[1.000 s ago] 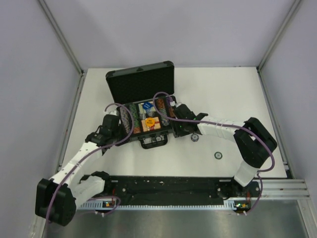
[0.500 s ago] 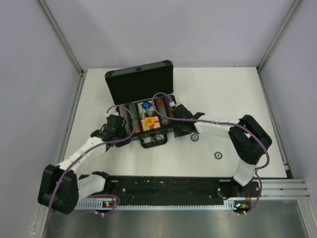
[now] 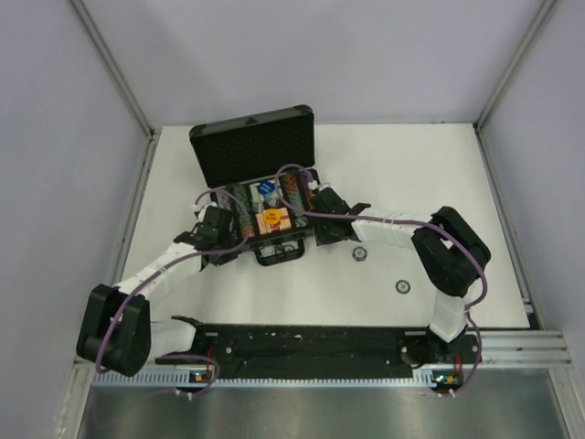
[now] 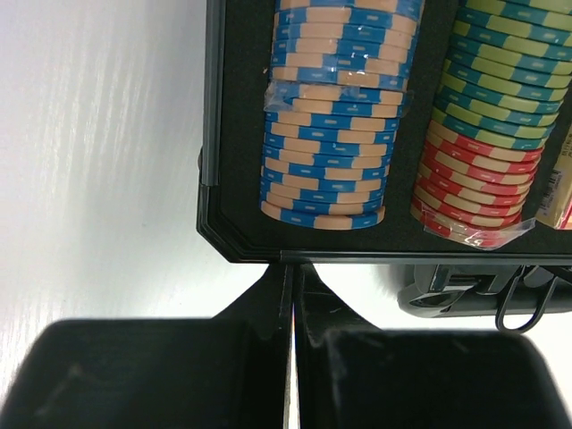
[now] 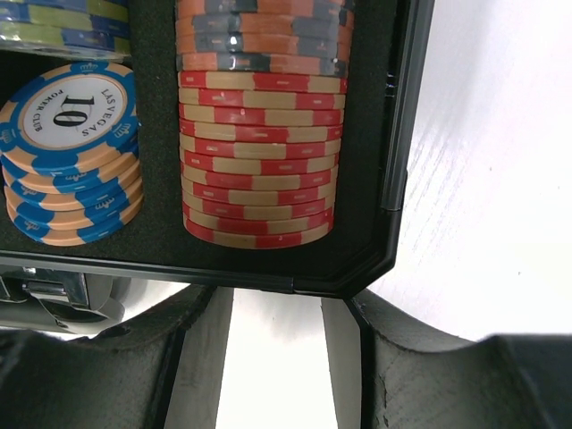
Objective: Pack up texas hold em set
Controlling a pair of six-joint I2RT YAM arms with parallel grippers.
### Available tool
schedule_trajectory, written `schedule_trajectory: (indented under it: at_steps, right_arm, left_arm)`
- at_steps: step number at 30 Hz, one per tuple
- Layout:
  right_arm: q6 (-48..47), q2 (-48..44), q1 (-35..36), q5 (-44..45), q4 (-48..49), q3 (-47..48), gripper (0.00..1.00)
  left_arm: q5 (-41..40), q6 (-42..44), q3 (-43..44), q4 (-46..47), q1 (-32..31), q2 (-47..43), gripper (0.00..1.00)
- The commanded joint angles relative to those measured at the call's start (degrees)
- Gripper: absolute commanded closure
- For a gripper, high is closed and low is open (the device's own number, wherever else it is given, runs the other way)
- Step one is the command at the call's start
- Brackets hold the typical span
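Briefcase (image 3: 253,157) sits open at upper centre of the overhead frame, chip rows (image 4: 331,116) packed inside. Left gripper (image 4: 288,273), fingers pressed together, and right gripper (image 5: 281,297), fingers apart and empty, flank its front corners, pushing it back and to the left.

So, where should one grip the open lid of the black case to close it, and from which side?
Take the lid by its free long edge, the far one, coming from behind the case. It stands open and hinges along the base's far side, so that edge probably gives the most leverage.
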Motion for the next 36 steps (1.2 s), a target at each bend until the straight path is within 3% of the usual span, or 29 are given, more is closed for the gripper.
schedule_trajectory:
  at_steps: [1,14,25,36]
  right_arm:
    - [-1.6,2.2,0.4,0.6,7.5,5.6,0.57]
    - [-2.8,6.6,0.4,-1.0,5.3,12.7,0.54]
    - [-4.7,7.9,1.7,-12.6,10.1,10.5,0.46]
    - [-2.9,5.4,1.7,-21.3,20.2,3.7,0.4]
  left_arm:
    - [-3.1,0.1,4.0,7.5,0.4,2.1,1.0]
    - [0.8,2.3,9.9,9.9,2.3,7.6,1.0]
    - [5.7,2.2,8.8,10.9,2.5,7.7,1.0]
    - [8.0,1.6,5.8,13.0,2.5,4.2,0.92]
